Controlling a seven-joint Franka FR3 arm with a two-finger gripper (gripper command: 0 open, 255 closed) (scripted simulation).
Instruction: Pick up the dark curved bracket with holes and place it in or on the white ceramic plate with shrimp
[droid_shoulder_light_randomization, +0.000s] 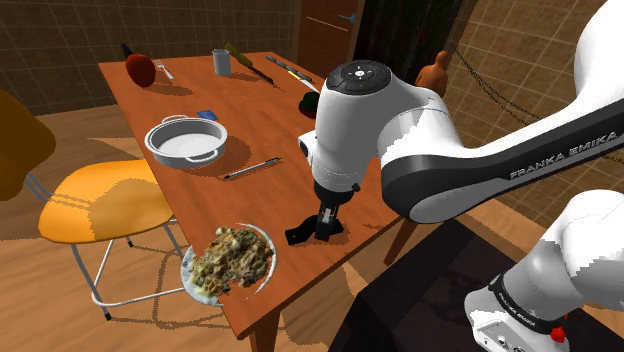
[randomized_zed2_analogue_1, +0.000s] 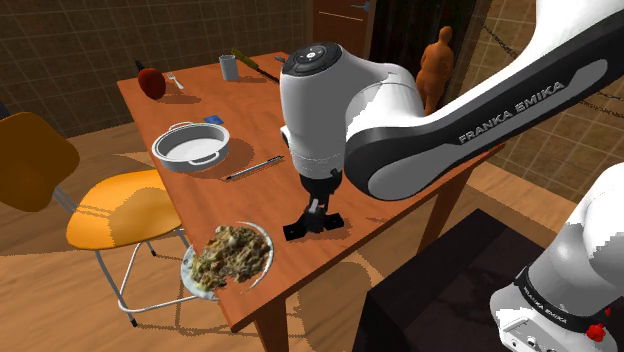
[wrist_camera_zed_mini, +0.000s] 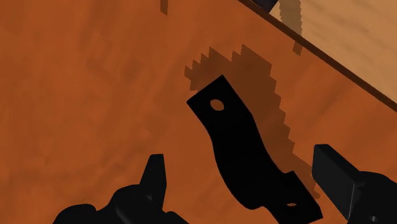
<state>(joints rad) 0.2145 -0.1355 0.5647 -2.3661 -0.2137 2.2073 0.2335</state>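
White arm (droid_shoulder_light_randomization: 400, 130) points down, gripper (wrist_camera_zed_mini: 240, 162) spread astride black bracket (wrist_camera_zed_mini: 229, 137)

Warm light; jagged, blocky shadow beside the bracket (wrist_camera_zed_mini: 235, 146).

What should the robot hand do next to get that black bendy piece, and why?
Probably ease straight down a little, so that it can then shut on the piece. The gripper hangs right over the dark bracket. Its fingers are open, one on each side, and touch nothing. The bracket lies flat on the table, beside the plate and not yet lifted.
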